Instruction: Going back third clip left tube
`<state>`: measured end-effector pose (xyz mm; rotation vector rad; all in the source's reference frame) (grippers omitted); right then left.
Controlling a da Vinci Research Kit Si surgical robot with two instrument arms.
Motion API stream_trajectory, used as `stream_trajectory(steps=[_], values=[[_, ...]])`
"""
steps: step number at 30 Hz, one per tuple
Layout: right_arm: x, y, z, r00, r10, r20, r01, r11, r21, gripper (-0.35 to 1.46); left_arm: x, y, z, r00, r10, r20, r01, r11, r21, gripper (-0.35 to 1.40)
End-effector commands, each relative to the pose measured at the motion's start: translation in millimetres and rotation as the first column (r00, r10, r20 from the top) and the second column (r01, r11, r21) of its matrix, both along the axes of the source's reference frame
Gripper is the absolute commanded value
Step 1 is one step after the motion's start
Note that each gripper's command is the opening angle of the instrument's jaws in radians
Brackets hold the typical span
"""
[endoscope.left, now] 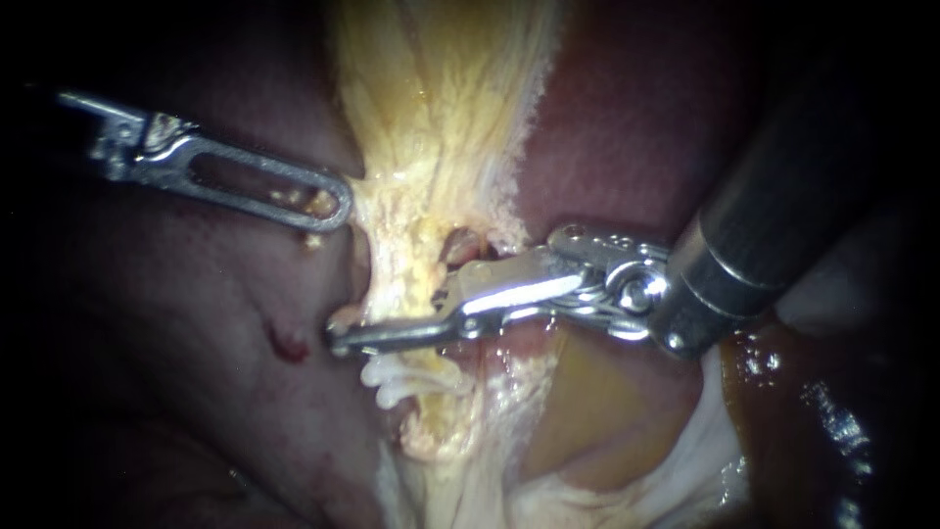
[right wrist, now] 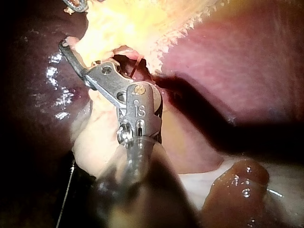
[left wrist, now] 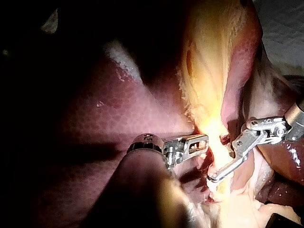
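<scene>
Steel right instrument [endoscope.left: 345, 340] across yellow tissue [endoscope.left: 426, 147]

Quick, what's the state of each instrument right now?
Left instrument: jaws shut on the edge of the yellow tissue.
Right instrument: tip lies across the yellow tissue.

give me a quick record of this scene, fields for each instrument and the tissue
left instrument: comes in from the left; jaws shut on the edge of the yellowish tissue
right instrument: comes in from the upper right; tip lies across the yellowish tissue, lower down than the left instrument's hold
instruments: apart, not touching
liver: dark red, on both sides of the yellowish tissue
clip: none that I can make out for sure
</scene>
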<state>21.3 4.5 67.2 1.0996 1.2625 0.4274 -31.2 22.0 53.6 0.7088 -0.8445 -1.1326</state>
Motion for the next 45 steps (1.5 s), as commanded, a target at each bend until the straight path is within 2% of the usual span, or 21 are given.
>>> stream_trajectory(steps=[1, 7, 9, 10, 12, 18, 19, 23, 26, 30, 34, 45], values=[[-0.1, 0.0, 0.0, 1.0000, 0.000, 0.001, 0.000, 1.000, 0.002, -0.35, 0.0, 0.0, 0.0, 1.0000, 0.001, 0.000, -0.001, 1.000, 0.000, -0.35], [-0.2, -0.2, 0.0, 0.9999, 0.008, 0.007, -0.008, 1.000, -0.001, -0.35, 0.0, 0.0, 0.0, 1.0000, 0.001, 0.000, -0.001, 1.000, -0.001, -0.35], [-0.2, -0.5, 0.1, 0.9999, 0.008, 0.010, -0.008, 1.000, 0.002, -0.09, 0.0, 0.0, 0.0, 1.0000, 0.001, 0.000, -0.001, 1.000, -0.001, -0.35], [-0.2, -0.6, 0.2, 0.9999, 0.010, 0.010, -0.010, 1.000, -0.005, 0.12, 0.0, 0.0, 0.0, 1.0000, 0.001, 0.000, -0.001, 1.000, -0.001, -0.35], [0.0, -0.8, 0.3, 0.9985, 0.046, 0.027, -0.046, 0.998, -0.032, 0.35, 0.0, -0.1, 0.1, 1.0000, 0.001, 0.000, -0.001, 1.000, -0.001, -0.35], [0.5, -1.0, 0.8, 0.9938, 0.099, 0.050, -0.095, 0.992, -0.080, 0.46, 0.0, -0.1, 0.1, 1.0000, 0.000, 0.000, 0.000, 1.000, -0.001, -0.35], [0.4, -0.9, 0.9, 0.9904, 0.126, 0.057, -0.119, 0.986, -0.114, 0.48, 0.0, -0.1, 0.1, 1.0000, 0.000, 0.000, 0.000, 1.000, -0.001, -0.35], [0.1, -0.6, 1.3, 0.9813, 0.181, 0.065, -0.164, 0.964, -0.208, 0.49, 0.0, -0.1, 0.1, 1.0000, 0.000, 0.000, 0.000, 1.000, -0.001, -0.35], [-0.7, -0.5, 1.5, 0.9754, 0.211, 0.062, -0.186, 0.941, -0.284, 0.49, 0.0, -0.1, 0.1, 1.0000, 0.000, 0.000, 0.000, 1.000, -0.001, -0.35], [-2.3, -0.3, 1.5, 0.9687, 0.239, 0.066, -0.203, 0.917, -0.342, 0.50, 0.0, -0.1, 0.1, 1.0000, 0.000, 0.000, 0.000, 1.000, -0.002, -0.35], [-3.7, -0.1, 1.3, 0.9678, 0.244, 0.060, -0.205, 0.904, -0.376, 0.50, 0.0, -0.1, 0.2, 1.0000, 0.001, 0.000, -0.001, 1.000, -0.002, -0.35], [-8.7, -0.4, -1.1, 0.9774, 0.211, 0.013, -0.184, 0.881, -0.436, 0.50, 0.1, -0.1, 0.2, 1.0000, 0.001, 0.000, -0.001, 1.000, -0.002, -0.35]])
